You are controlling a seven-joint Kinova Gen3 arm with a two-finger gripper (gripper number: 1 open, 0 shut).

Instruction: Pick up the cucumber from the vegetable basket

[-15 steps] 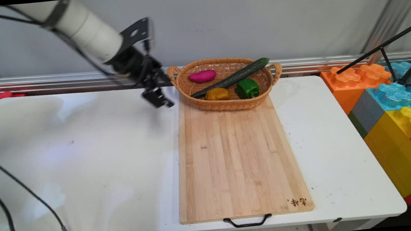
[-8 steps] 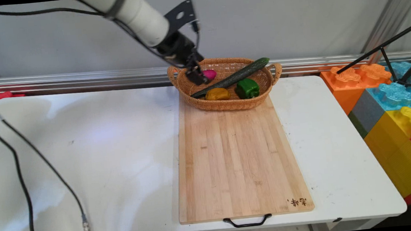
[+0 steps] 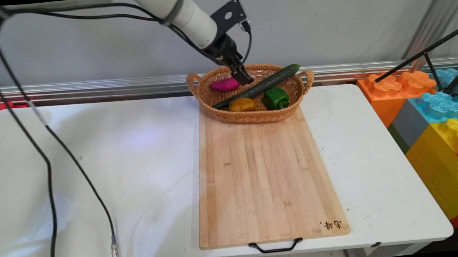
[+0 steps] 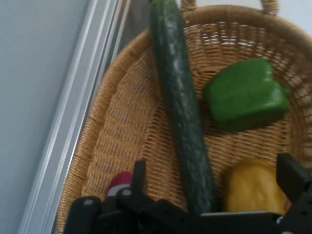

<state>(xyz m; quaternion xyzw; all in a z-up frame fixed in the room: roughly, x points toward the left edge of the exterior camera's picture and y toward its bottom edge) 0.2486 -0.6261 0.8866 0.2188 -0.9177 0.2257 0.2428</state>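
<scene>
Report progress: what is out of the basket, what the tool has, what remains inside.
Done: nothing visible; the cutting board is bare but for the basket at its far end. In hand: the tool hangs open over the basket, above the cucumber, holding nothing. Left: cucumber, purple sweet potato, yellow vegetable and green pepper all lie in the basket.
</scene>
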